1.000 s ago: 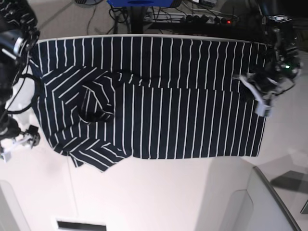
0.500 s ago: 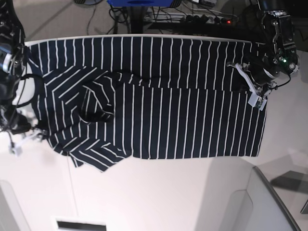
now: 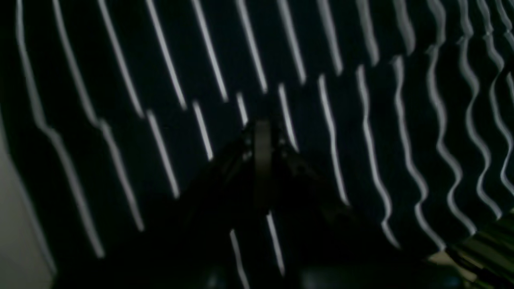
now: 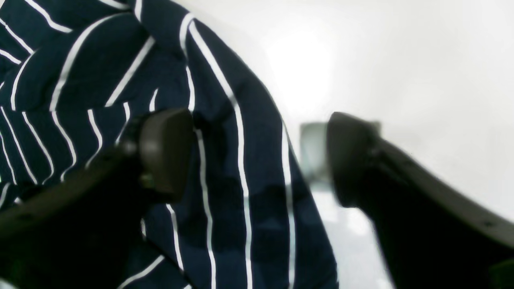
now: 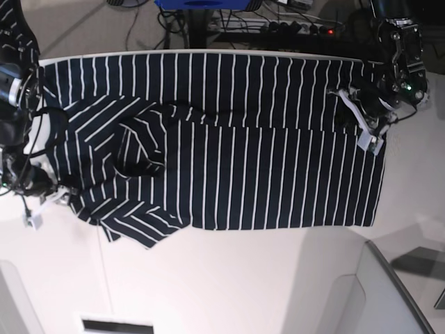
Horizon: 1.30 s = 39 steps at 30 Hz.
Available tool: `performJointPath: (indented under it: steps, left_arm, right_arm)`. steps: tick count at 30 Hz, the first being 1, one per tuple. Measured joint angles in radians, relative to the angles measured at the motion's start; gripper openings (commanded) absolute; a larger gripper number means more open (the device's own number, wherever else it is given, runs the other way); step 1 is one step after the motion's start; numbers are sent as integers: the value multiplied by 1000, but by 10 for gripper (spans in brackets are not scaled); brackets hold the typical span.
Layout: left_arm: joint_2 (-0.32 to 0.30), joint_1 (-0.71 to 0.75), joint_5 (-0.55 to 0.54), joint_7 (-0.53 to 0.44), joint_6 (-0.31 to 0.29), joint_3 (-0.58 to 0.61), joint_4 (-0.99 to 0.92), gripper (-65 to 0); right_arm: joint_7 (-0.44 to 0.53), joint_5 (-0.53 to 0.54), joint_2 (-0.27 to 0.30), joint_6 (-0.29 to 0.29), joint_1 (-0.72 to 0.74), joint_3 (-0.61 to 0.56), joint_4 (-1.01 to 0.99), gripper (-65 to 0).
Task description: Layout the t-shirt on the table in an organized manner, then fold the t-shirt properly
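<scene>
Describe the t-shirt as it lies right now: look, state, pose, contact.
The t-shirt is dark navy cloth with thin white stripes, spread wide across the white table, with a fold edge across its middle. The sleeve end shows diagonal stripes, a rumpled neckband loop and creases. The right gripper straddles its sleeve edge, jaws apart; the left gripper is over the opposite end, jaws shut.

Lab or workshop: power strip [image 5: 299,28] with tangled cables [image 5: 174,24] on floor behind white table [image 5: 229,278].
</scene>
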Motion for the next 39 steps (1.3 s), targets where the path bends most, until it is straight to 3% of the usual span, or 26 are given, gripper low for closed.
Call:
performJointPath:
  steps: [6,12,17,33,39]
  left_arm:
    - [-1,-11,-4,-2,0,0,-18,-650]
    - [1,-11,-4,-2,0,9,-17,-650]
    - [2,-12,-3,-1,0,9,-16,-650]
    - [2,-13,0,-1,0,12,-18,-650]
    - [2,-13,0,-2,0,6,-19,-650]
  right_arm:
    - [-3,-3,0,0,-2,0,0,-648]
    - [-23,-3,0,0,9,2,2,-650]
    - [-135,-7,-19,0,-27,4,168,-650]
    - [-620,0,-217,6,-328,3,986,-650]
    - [-755,3,-287,8,-409,6,1173,-650]
